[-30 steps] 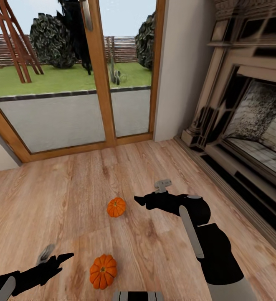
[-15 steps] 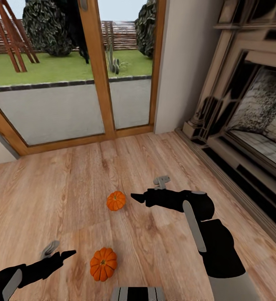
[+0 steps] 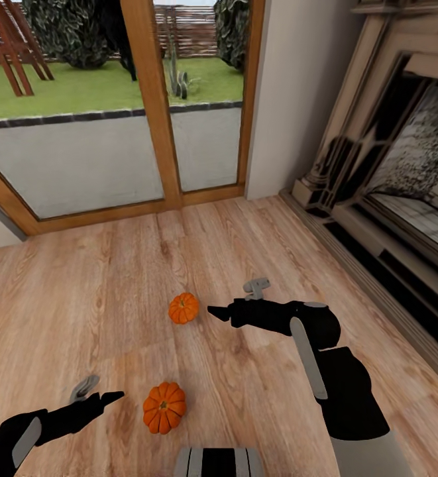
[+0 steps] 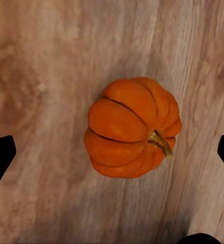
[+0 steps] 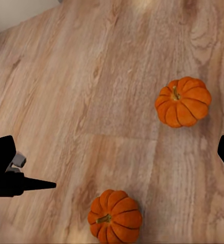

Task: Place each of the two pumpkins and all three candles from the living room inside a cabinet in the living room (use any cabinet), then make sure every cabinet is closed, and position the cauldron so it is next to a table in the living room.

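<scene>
Two orange pumpkins lie on the wooden floor. The far pumpkin [image 3: 183,308] [image 5: 183,101] sits just left of my right gripper [image 3: 217,313] [image 5: 112,152], which is open and holds nothing. The near pumpkin [image 3: 164,407] [image 4: 132,127] [image 5: 114,216] sits upright with its stem on top. My left gripper [image 3: 112,397] [image 4: 112,155] hovers a little to its left; it is open, and in the left wrist view the pumpkin sits between the two spread fingertips [image 4: 0,157]. No candles, cabinet, cauldron or table are in view.
A large fireplace [image 3: 404,185] with a raised hearth runs along the right wall. Glass doors in a wooden frame [image 3: 152,132] close off the far side, with a garden beyond. Bare wooden floor [image 3: 79,298] spreads left of the pumpkins.
The head camera has tilted down, so the whole picture has shifted up. My left gripper has crept slightly closer to the near pumpkin. The pumpkins have not moved on the floor.
</scene>
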Robot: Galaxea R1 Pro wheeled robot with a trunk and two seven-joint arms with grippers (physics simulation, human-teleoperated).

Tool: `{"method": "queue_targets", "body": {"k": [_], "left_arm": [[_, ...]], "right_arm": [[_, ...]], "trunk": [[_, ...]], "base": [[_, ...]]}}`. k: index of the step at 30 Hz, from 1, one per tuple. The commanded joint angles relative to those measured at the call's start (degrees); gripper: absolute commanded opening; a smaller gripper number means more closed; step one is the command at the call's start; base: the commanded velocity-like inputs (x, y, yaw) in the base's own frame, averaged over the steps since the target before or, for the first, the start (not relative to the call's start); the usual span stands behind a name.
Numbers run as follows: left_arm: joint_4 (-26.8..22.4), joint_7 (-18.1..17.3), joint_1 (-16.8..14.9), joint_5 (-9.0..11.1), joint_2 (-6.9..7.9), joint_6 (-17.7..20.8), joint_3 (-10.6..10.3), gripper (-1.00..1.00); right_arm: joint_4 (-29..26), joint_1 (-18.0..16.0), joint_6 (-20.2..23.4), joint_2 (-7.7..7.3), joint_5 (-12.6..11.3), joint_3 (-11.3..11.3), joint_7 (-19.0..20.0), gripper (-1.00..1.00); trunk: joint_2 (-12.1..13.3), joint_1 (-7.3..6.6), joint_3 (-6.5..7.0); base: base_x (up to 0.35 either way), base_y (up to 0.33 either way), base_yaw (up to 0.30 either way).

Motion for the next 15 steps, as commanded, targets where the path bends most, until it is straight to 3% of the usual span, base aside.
{"method": "queue_targets", "body": {"k": [1,9,12,15], "left_arm": [[0.01,-0.1,-0.13,0.16,-0.01,0.4,0.14,1.0],[0.03,-0.26,-0.6,0.04,0.17,0.4,0.18,1.0],[0.03,-1.01,-2.83,-0.04,0.31,0.79,-0.08,1.0],[0.04,-3.51,-4.58,-0.76,0.35,0.98,-2.2,1.0]], "right_arm": [[-0.03,-0.05,0.36,0.02,-0.38,-0.04,-0.15,1.0],[-0.04,-0.26,0.2,-0.46,-0.38,-0.04,-0.15,1.0],[-0.04,-0.41,0.04,-0.74,-0.38,-0.18,-0.16,1.0],[-0.04,-0.57,-0.36,-0.82,-0.38,-0.34,-0.11,1.0]], "trunk": [[-0.03,0.01,-0.27],[-0.14,0.22,-2.04],[-0.18,0.3,-2.71],[-0.22,0.37,-3.37]], "base": [[0.0,0.0,0.0],[0.0,0.0,0.0],[0.0,0.0,0.0],[0.0,0.0,0.0]]}}
